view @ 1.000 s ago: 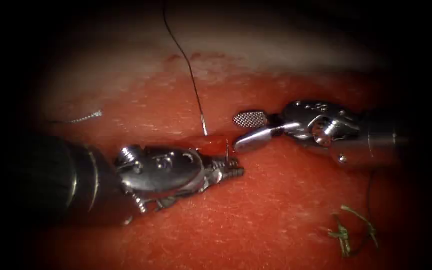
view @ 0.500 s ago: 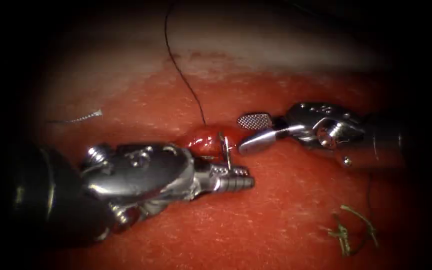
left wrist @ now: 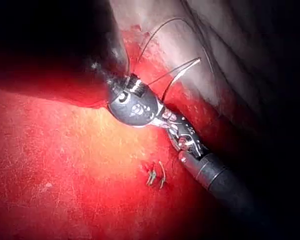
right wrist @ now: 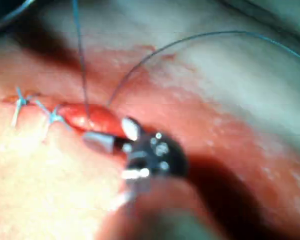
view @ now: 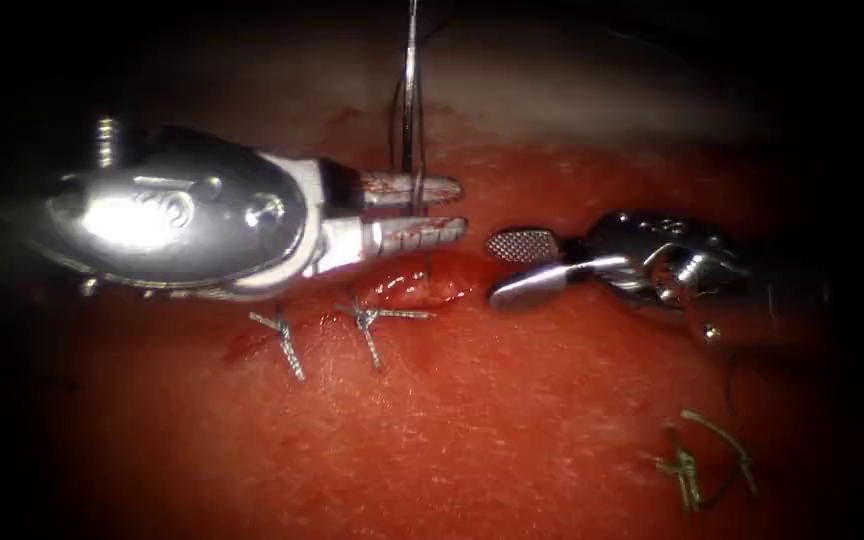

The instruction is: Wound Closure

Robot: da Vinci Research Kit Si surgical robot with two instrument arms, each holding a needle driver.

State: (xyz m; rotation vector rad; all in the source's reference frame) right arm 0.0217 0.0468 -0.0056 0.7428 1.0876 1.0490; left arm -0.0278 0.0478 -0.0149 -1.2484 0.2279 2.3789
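My left tool (view: 420, 210) hangs above the tissue (view: 472, 420), jaws shut on the needle (view: 410, 90) near one end. The needle stands steeply up from the jaws, clear of the tissue; it is also the bright curve (left wrist: 186, 67) beside the left tool (left wrist: 135, 100). Dark thread (view: 393, 120) runs beside the needle, and a strand drops from the jaws into the open part of the cut (view: 422, 290). My right tool (view: 514, 265) rests at the cut's right end, jaws open and holding nothing. Its open jaws (right wrist: 110, 135) sit against the red bulge of the cut.
Two tied stitches (view: 284, 340) (view: 372, 325) close the cut left of the open part, also seen as stitches (right wrist: 22, 102). Cut ends of thread (view: 697, 460) lie on the tissue at lower right. Thread arcs (right wrist: 190, 42) over the pale far tissue.
The left tool, which gripped the needle where it came out of the tissue, has lifted up and left, drawing the needle out and thread after it. The right tool barely moved.
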